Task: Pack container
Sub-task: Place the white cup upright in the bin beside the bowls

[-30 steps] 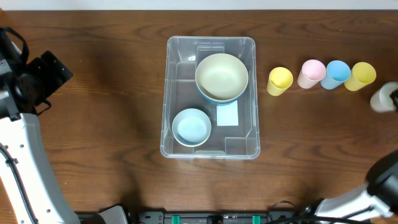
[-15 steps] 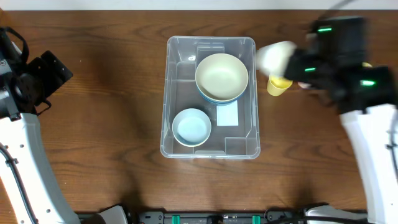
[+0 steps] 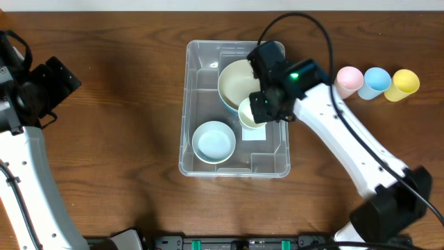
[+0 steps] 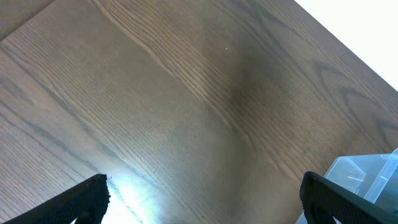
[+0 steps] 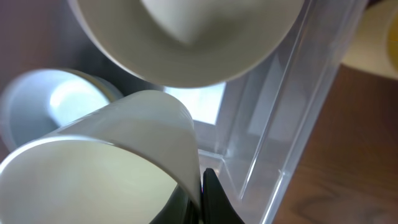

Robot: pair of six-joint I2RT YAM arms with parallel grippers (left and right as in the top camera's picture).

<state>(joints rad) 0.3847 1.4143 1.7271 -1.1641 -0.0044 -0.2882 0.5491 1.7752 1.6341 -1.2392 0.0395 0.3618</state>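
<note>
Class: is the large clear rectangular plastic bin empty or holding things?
Holding things: the clear plastic bin contains a cream bowl and a pale blue bowl.

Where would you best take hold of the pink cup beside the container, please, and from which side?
Probably its rim, one finger inside, coming from above on the left: the pink cup stands mouth up, and the blue cup crowds its right.

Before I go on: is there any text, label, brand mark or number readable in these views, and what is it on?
No readable text in any view.
White label on the base of the container: no print can be made out. It is too small and partly covered by the pale cup.
Green lights on the right arm: plain lights, no characters.
Nothing printed shows on anything else.
</note>
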